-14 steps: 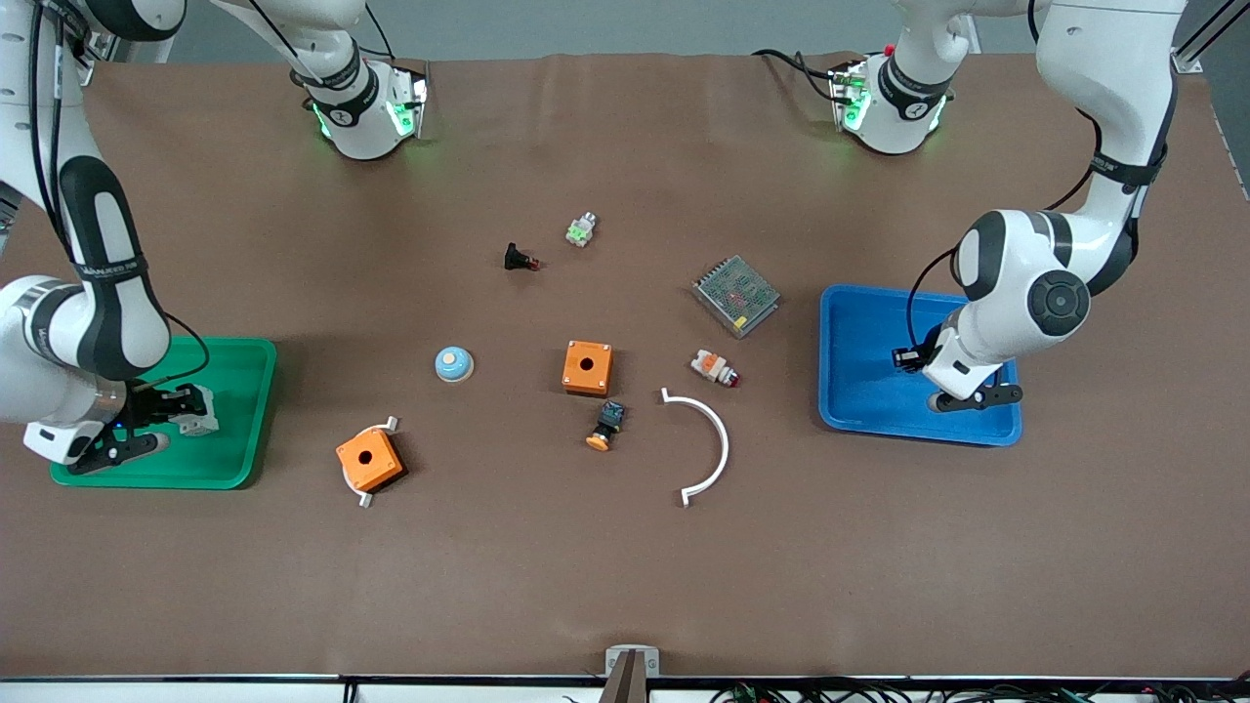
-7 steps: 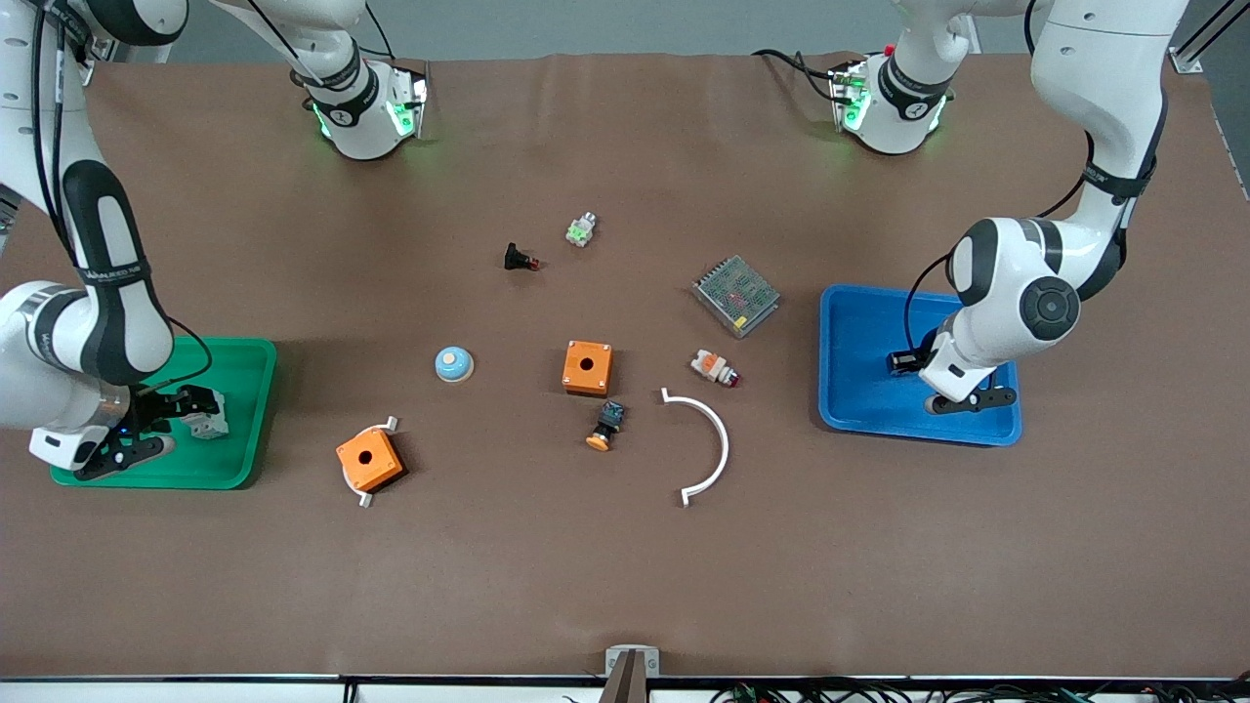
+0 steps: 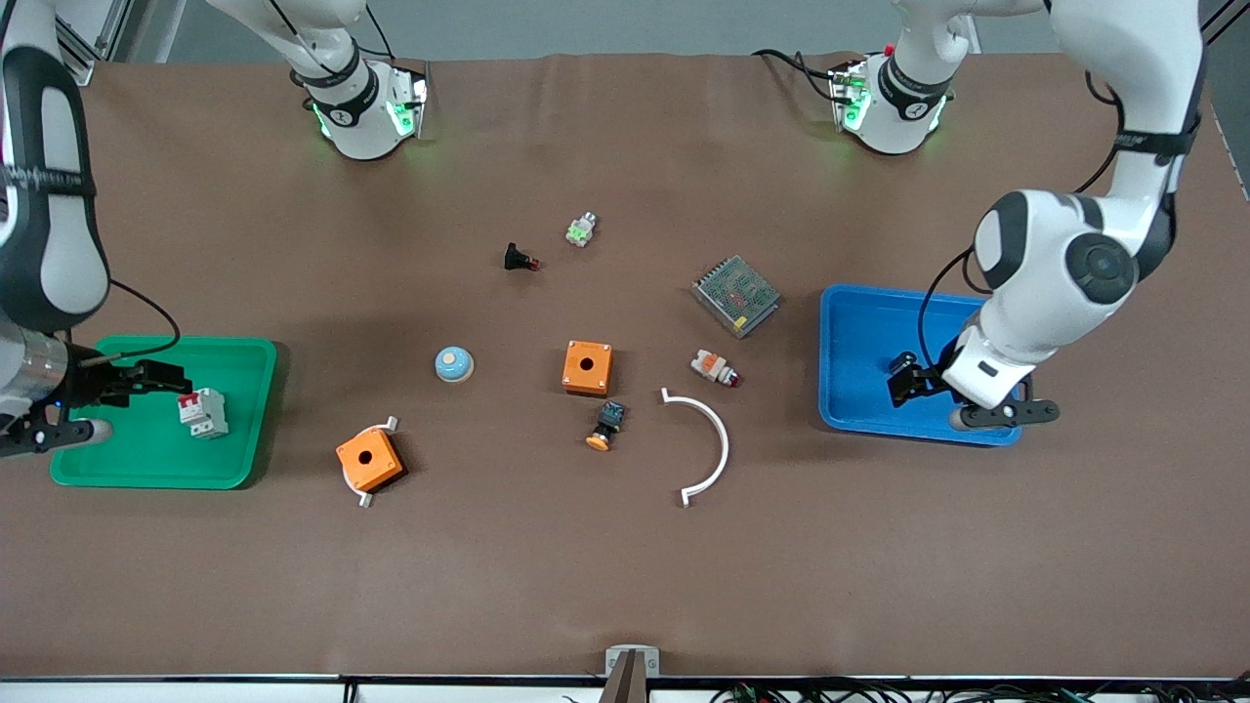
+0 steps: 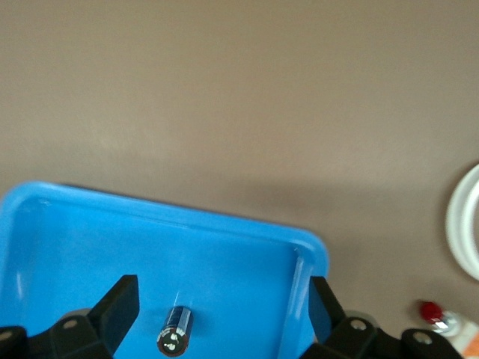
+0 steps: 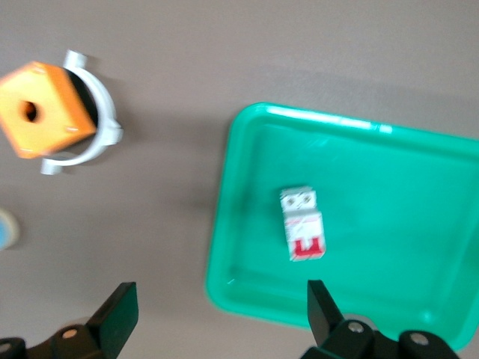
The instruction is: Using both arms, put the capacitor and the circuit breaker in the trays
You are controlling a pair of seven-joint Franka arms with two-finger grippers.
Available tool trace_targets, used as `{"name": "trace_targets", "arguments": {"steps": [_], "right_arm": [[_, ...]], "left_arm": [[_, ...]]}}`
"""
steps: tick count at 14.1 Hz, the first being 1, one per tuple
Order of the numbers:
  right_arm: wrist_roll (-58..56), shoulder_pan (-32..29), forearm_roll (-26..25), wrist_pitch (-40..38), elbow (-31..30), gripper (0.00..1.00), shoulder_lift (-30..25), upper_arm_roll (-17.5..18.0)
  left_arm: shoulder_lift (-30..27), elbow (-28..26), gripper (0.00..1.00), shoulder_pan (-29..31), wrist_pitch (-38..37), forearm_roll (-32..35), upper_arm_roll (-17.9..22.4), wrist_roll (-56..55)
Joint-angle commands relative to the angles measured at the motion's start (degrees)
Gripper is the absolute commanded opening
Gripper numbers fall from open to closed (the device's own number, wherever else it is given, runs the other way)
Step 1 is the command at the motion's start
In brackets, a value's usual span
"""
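Note:
The circuit breaker [image 3: 202,412], a white block with red levers, lies free in the green tray [image 3: 244,391] at the right arm's end; it also shows in the right wrist view [image 5: 301,232]. My right gripper [image 3: 98,405] [image 5: 218,299] hangs open and empty over that tray, apart from the breaker. The capacitor [image 4: 174,330], a short black cylinder, stands upright in the blue tray [image 3: 859,332] [image 4: 224,247]; in the front view it is hidden. My left gripper [image 3: 942,400] [image 4: 221,299] hangs open over the blue tray, above the capacitor.
Mid-table lie an orange box [image 3: 587,367], a second orange box in a white bracket [image 3: 369,459], a white arc [image 3: 708,444], a metal mesh unit [image 3: 736,295], a blue dome [image 3: 454,364], an orange-capped push button [image 3: 607,425] and a white-and-orange part [image 3: 715,368].
The right gripper has let go of the circuit breaker and risen; the breaker now lies bare in the green tray. The left arm has also lifted above the blue tray.

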Motion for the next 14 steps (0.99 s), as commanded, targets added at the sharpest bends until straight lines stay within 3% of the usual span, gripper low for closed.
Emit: {"name": "trace_targets", "arguments": {"steps": [1,5,8,14], "right_arm": [[5.7,2.8,0.5,-3.6,-1.8,1.0,-6.6,-0.2],[6.4,4.4,0.1,-7.7,-2.8,1.0,-14.7,-0.2],[6.4,4.6,-0.1,-10.3,-2.8,1.0,-18.0,-0.3],[10.7,4.6,-1.7,-15.6,-2.8,1.0,-22.7,-0.1]], "left_arm": [[-3.8,4.1,1.0,0.4,-6.1,-0.1,-0.2,0.3],[-8.3,10.0,1.0,0.6,-17.9,2.2,0.3,0.3],[-9.0,17.9,1.0,0.7,-27.0,2.7,0.3,0.0],[-9.0,26.8,1.0,0.8,-36.4,4.1,0.3,0.7]]}}
